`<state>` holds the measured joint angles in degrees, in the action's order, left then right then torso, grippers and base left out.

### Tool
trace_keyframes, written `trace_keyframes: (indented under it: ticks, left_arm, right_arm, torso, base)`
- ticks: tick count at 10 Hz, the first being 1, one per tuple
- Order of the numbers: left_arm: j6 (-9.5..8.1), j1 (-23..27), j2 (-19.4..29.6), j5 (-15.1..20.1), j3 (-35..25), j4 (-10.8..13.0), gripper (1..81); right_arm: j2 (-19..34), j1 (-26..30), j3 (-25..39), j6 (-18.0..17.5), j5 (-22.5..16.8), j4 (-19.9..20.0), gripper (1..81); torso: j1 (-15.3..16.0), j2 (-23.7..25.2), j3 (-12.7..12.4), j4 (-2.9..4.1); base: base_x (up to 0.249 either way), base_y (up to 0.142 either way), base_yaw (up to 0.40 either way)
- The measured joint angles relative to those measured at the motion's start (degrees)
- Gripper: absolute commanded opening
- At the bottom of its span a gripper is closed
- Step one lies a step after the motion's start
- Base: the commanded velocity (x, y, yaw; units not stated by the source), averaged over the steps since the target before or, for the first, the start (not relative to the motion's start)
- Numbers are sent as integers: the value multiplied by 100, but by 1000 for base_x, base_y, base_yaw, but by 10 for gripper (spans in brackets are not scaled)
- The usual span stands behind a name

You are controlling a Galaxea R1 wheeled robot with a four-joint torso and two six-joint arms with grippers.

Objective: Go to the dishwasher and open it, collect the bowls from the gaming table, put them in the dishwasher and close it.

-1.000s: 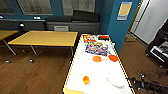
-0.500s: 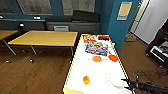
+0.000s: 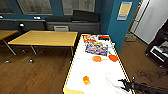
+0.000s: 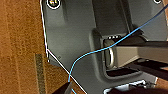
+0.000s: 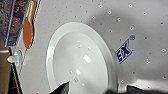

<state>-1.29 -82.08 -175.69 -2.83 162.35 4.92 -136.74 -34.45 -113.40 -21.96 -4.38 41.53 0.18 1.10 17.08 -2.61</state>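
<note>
Now, operator: your right gripper [image 3: 124, 84] hovers at rim of white bowl [image 3: 114, 79] on gaming table [image 3: 100, 67], 5 o'clock in head view; cannot tell whether fingers apart or together. Small orange bowl [image 3: 86, 79] sits at bowl's 9 o'clock, well apart. Orange paddles [image 3: 96, 58] at 12 o'clock, beside game boxes [image 3: 96, 48]. Wooden table [image 3: 45, 38] at 10 o'clock.

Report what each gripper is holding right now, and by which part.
Nothing is visibly held. The right gripper hovers at the near edge of a white bowl on the gaming table, with no grip visible. The left gripper holds nothing.
</note>
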Motion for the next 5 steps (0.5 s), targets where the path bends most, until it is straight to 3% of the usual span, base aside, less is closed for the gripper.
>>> trace_keyframes:
  ticks: [5]
  left_arm:
    - [-2,0,2,0,0,-13,811]
  right_arm:
    - [-102,5,-678,-260,11,6,811]
  torso:
    - [2,0,0,0]
  base:
    - [0,0,0]
